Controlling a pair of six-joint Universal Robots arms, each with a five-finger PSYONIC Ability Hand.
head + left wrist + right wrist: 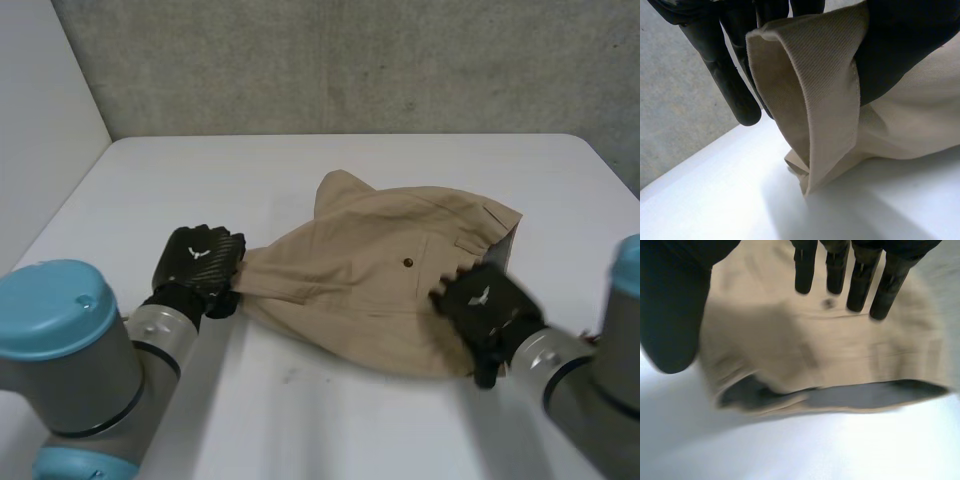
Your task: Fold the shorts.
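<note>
Tan shorts [380, 280] lie crumpled in the middle of the white table [250, 170], a dark button [407, 262] on top. My left hand [200, 262] is at their left end, shut on the leg hem. In the left wrist view the folded hem [810, 100] is pinched between the fingers [725, 75] and the thumb [900, 45] and lifted off the table. My right hand [485, 305] is moving over the waistband at the shorts' right side. In its wrist view the fingers [860, 280] are straight over the cloth [840, 355], the thumb [670, 305] stands apart, and the waistband gapes under the palm.
A grey concrete wall [350, 60] stands behind the table and a white panel [40, 120] to its left. Bare tabletop [300, 420] lies in front of the shorts, between my arms.
</note>
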